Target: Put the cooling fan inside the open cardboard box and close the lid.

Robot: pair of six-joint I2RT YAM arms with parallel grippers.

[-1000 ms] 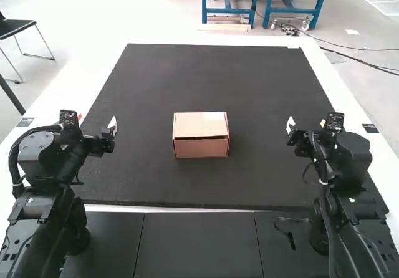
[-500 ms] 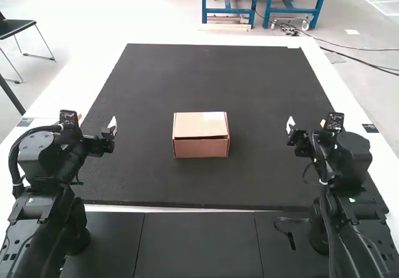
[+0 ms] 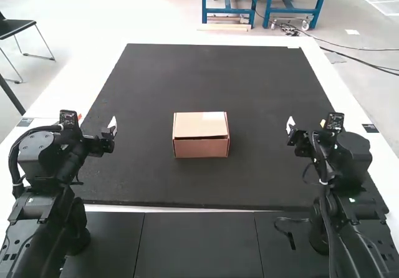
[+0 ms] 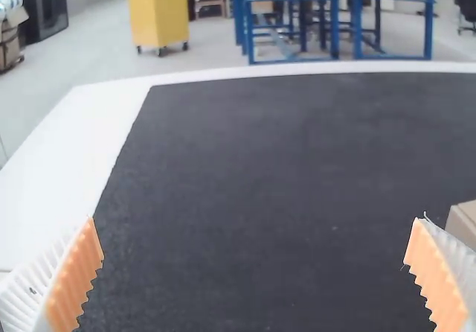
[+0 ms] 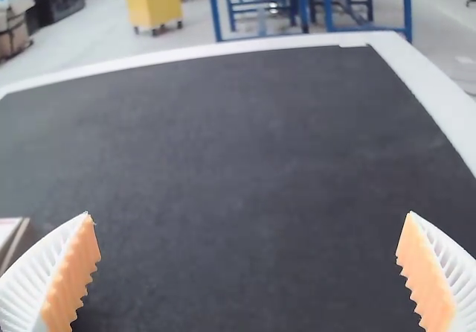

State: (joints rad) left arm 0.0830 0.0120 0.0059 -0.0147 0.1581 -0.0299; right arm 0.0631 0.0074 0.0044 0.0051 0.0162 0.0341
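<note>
A small brown cardboard box [image 3: 201,134] stands in the middle of the black mat [image 3: 212,72], its top flaps lying flat and shut. My left gripper [image 3: 111,128] hovers low over the mat's left edge, well left of the box, open and holding nothing. In the left wrist view the gripper [image 4: 256,287] has its orange pads [image 4: 74,272] spread wide, and a corner of the box [image 4: 465,220] peeks in beside one finger. My right gripper [image 3: 290,128] sits over the mat to the right of the box, also open and holding nothing. The right wrist view shows the gripper [image 5: 245,280] over bare mat.
The white table border [image 3: 68,85] frames the mat on the left, far and right sides. Both arm bases stand at the near corners on dark panels [image 3: 199,244]. Open mat lies all around the box.
</note>
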